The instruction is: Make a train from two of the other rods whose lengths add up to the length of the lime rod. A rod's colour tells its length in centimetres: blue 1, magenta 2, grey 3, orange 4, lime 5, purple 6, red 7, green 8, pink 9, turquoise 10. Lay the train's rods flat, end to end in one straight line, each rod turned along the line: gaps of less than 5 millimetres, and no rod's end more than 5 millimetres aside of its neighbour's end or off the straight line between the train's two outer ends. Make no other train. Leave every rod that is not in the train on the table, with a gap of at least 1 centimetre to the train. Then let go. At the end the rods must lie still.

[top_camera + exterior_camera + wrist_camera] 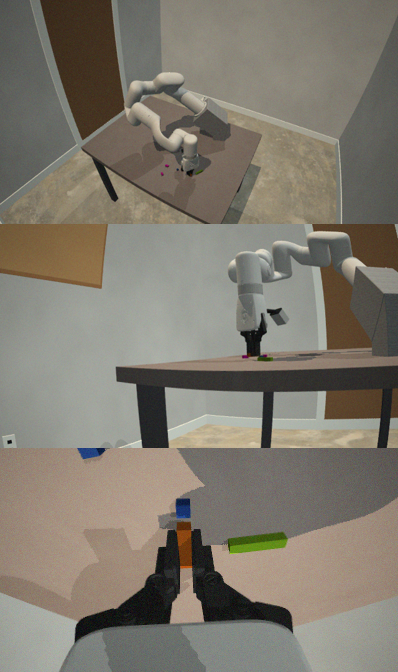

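My gripper (188, 173) (253, 354) (185, 543) points down at table height, shut on the orange rod (249, 354) (184, 555). The orange rod lies lengthwise between the fingers, at or just above the table. A short blue rod (183, 508) lies just beyond its far end, roughly in line, with a narrow gap in the wrist view. The lime rod (199, 172) (265, 359) (257, 543) lies right of the fingers, turned across the orange rod's direction. Another blue rod (177, 169) (91, 452) lies at the wrist view's top left. Whether the orange rod touches the table is unclear.
Two magenta rods (166, 165) (161, 173) lie apart on the table (137, 168), left of the blue rod in the top view. The arm's grey base block (214, 116) (373, 314) stands at the far side of the table.
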`<action>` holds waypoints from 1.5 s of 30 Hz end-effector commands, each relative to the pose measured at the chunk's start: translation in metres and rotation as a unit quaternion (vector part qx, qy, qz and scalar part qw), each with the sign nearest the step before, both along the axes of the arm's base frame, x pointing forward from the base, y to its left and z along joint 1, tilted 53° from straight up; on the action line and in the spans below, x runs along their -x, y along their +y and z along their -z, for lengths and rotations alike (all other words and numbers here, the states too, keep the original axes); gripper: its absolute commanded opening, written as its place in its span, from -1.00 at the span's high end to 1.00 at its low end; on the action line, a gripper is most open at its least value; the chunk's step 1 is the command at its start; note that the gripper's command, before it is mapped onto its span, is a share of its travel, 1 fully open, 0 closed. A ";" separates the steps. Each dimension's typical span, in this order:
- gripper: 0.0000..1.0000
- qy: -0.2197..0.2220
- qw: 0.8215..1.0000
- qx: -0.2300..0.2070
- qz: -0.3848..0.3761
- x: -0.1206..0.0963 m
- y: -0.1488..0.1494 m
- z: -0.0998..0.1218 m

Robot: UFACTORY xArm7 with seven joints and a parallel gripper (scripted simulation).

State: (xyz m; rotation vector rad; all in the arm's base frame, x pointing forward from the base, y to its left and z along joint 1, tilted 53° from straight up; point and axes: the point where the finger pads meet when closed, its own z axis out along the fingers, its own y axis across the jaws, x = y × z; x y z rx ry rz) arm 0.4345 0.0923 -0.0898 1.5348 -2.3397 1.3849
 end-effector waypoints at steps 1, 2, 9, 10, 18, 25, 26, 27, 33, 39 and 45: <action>0.92 0.000 1.000 -0.002 -0.002 0.000 0.003 0.000; 0.92 0.000 1.000 -0.002 -0.002 0.000 0.003 0.000; 0.92 0.000 1.000 -0.002 -0.002 0.000 0.003 0.000; 0.92 0.000 1.000 -0.002 -0.002 0.000 0.003 0.000; 0.92 0.000 1.000 -0.002 -0.002 -0.001 0.002 0.001; 0.92 0.000 1.000 -0.002 -0.002 -0.002 -0.001 0.003; 0.92 0.000 1.000 -0.002 -0.002 -0.003 -0.002 0.003; 0.92 0.000 1.000 -0.002 -0.002 -0.003 -0.002 0.004; 0.92 0.000 1.000 -0.002 -0.002 -0.004 -0.004 0.006; 0.92 0.000 1.000 -0.002 -0.002 -0.005 -0.005 0.006; 0.92 0.000 1.000 -0.002 -0.002 -0.005 -0.005 0.006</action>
